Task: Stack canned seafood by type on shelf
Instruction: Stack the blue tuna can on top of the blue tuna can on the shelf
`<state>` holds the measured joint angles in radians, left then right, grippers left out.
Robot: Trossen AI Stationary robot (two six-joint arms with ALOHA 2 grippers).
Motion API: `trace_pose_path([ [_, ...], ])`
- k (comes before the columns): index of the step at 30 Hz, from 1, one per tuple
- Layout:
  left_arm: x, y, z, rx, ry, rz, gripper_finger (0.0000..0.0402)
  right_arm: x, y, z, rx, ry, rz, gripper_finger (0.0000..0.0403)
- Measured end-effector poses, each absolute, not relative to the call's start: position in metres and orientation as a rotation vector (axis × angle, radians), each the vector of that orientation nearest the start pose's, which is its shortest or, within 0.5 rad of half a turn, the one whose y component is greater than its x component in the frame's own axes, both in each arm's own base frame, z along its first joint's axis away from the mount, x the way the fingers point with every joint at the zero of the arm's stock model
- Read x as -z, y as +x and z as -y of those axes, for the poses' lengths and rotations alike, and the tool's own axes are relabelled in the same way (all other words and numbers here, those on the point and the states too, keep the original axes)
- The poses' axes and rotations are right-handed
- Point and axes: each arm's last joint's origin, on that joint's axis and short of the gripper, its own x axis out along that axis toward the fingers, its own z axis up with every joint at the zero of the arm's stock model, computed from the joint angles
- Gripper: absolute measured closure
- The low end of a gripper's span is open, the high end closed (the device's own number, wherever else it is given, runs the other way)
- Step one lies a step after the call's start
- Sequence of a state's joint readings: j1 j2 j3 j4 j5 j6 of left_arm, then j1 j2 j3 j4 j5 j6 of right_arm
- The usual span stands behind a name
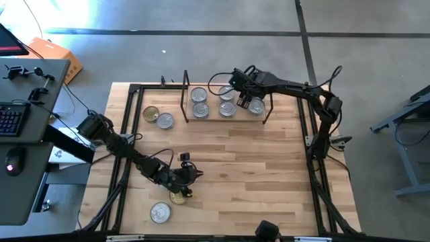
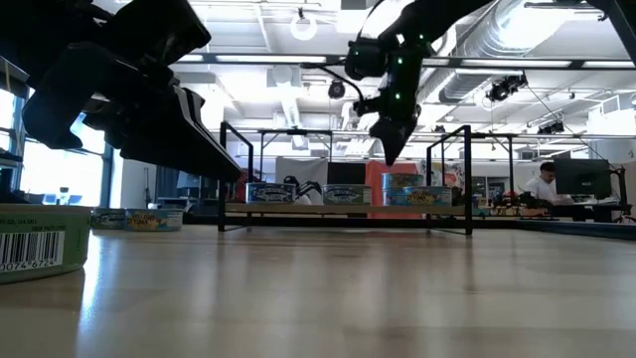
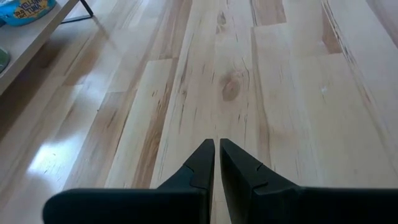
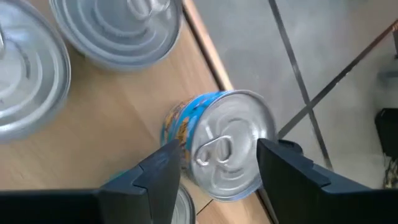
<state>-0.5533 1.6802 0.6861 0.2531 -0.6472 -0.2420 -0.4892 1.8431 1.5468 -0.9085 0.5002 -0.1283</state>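
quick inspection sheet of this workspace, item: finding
surface: light wood table, black frame
job's things: silver tins on the shelf; gold tin and silver tin beside it; silver tin near front edge
clutter: nothing seen
grippers: left end effector shut, empty, over the front-left table; right end effector open around a blue-labelled tin on the shelf
cables: along both arms
surroundings: desk with keyboard; seated person

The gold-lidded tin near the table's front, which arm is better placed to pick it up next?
The left. Its tool hangs with fingers shut right beside the gold-lidded tin at the table's front-left. The right tool is far off over the shelf, open around a silver-lidded tin.
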Motion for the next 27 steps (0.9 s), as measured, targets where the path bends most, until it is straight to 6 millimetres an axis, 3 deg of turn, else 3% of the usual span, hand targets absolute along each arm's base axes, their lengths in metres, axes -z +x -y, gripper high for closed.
trace_pose_path([
  [5,-0.132,0.264,0.143,-0.163,0.178,-0.592,0.0382,-0.27,0.331,0.184,0.823,-0.049,-1.231,0.0201],
  [10,-0.135,0.254,0.152,-0.177,0.17,-0.59,0.0384,-0.261,0.349,0.149,0.679,-0.028,-1.142,0.0203],
  [15,-0.16,0.221,0.171,-0.236,0.206,-0.525,0.0397,-0.236,0.362,0.088,0.578,-0.094,-1.081,0.022],
  [19,-0.184,0.19,0.178,-0.256,0.222,-0.447,0.04,-0.226,0.358,0.031,0.538,-0.12,-0.986,0.0242],
  [23,-0.2,0.167,0.173,-0.295,0.203,-0.412,0.0401,-0.223,0.346,-0.031,0.488,-0.05,-0.817,0.0258],
  [27,-0.203,0.156,0.16,-0.334,0.134,-0.451,0.0401,-0.201,0.332,-0.088,0.388,0.044,-0.657,0.0263],
])
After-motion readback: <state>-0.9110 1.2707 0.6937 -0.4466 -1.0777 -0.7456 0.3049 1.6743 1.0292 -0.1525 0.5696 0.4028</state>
